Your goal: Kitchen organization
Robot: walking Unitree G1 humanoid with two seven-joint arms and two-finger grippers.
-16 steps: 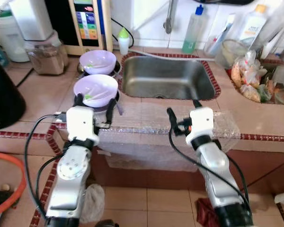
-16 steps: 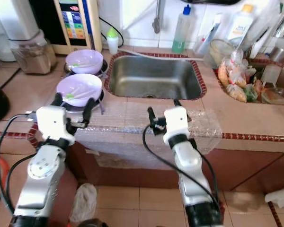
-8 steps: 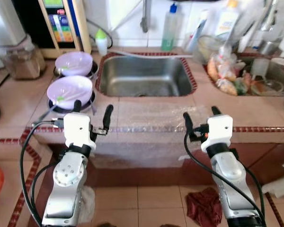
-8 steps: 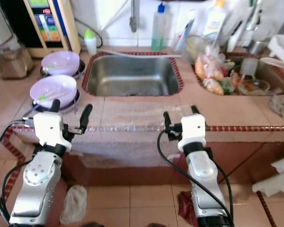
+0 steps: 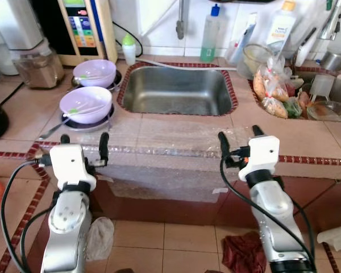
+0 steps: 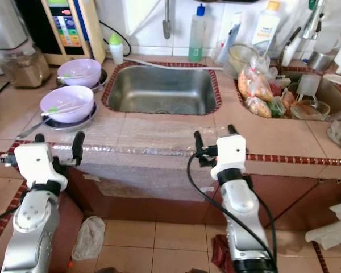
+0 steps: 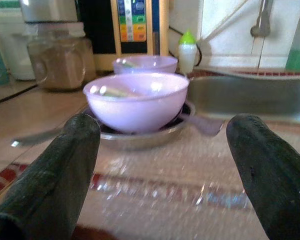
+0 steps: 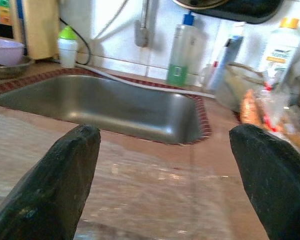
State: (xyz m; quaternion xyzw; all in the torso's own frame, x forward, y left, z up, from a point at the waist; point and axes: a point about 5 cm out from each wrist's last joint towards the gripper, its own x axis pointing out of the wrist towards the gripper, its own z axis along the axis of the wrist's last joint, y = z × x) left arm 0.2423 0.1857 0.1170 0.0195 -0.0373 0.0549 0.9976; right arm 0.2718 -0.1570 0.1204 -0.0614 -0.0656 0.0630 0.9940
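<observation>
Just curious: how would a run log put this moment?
left gripper open, before bowl | right gripper open, before sink | nothing held

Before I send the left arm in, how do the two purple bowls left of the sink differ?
The near bowl sits close to the counter edge, right ahead of the open left gripper; the far bowl sits back toward the wall beside the small green-capped bottle. The near bowl rests on a metal plate with a spoon handle sticking out; what lies under the far bowl is unclear. Both are lilac, upright, with utensils inside.
</observation>
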